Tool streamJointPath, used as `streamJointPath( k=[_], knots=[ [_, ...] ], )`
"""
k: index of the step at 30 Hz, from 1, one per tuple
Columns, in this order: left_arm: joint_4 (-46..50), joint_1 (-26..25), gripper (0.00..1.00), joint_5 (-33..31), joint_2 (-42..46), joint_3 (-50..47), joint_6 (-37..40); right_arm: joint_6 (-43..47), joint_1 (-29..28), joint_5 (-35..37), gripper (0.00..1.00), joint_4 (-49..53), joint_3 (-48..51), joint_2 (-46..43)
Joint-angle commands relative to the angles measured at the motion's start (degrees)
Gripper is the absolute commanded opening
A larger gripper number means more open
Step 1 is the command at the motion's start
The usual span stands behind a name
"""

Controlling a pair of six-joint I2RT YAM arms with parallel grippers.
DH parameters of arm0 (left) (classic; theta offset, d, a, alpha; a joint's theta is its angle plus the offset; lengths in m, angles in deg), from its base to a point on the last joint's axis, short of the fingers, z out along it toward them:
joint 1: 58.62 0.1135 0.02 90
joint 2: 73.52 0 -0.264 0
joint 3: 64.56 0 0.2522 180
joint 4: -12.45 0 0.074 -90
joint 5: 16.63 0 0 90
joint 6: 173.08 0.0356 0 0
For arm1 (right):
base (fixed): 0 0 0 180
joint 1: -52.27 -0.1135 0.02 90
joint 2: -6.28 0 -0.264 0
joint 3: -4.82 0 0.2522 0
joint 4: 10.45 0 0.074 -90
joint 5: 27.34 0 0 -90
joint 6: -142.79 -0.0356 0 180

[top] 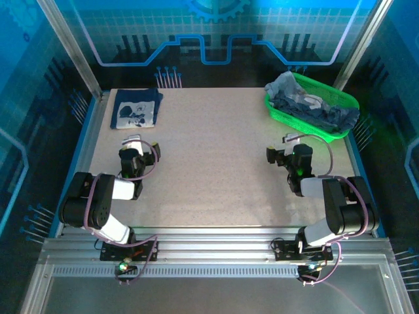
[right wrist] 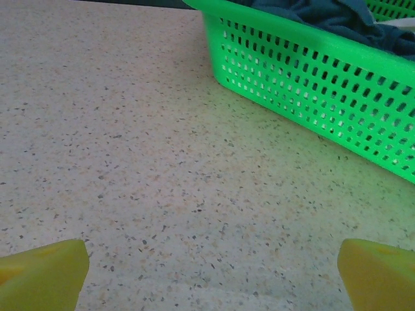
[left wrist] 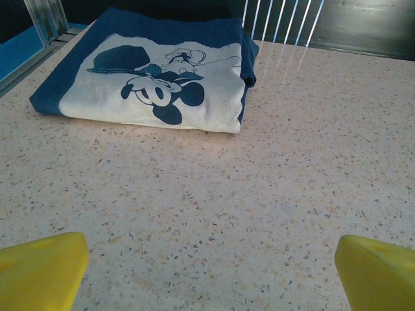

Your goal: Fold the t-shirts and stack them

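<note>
A folded navy t-shirt (top: pixel 136 108) with a whitish cartoon print lies flat at the table's far left corner; the left wrist view has it (left wrist: pixel 155 81) straight ahead. Crumpled navy and grey-blue t-shirts (top: pixel 313 106) fill the green basket at the far right, their dark cloth (right wrist: pixel 324 14) showing over its rim. My left gripper (top: pixel 141 144) hovers a short way in front of the folded shirt, open, with bare table between its yellow fingertips (left wrist: pixel 45 269). Just short of the basket, my right gripper (top: pixel 286 148) is open too, its fingertips (right wrist: pixel 379 275) wide apart and holding nothing.
The bright green perforated basket (top: pixel 334 134) stands at the far right corner, its wall (right wrist: pixel 311 81) close ahead of the right gripper. Metal rails (top: pixel 88 140) and blue walls border the speckled table (top: pixel 209 163). Bare tabletop lies between the two arms.
</note>
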Motion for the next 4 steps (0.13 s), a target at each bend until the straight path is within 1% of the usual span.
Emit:
streamJointPath(
  k=[1,4],
  knots=[
    [-0.4,0.05,0.99,0.6,0.52,0.27,1.56,1.15,-0.01,-2.13,1.0,-0.5,-1.22,0.64],
    [-0.39,0.05,0.99,0.62,0.57,0.27,1.55,1.1,-0.05,-2.16,1.0,-0.68,-1.04,0.56]
  ],
)
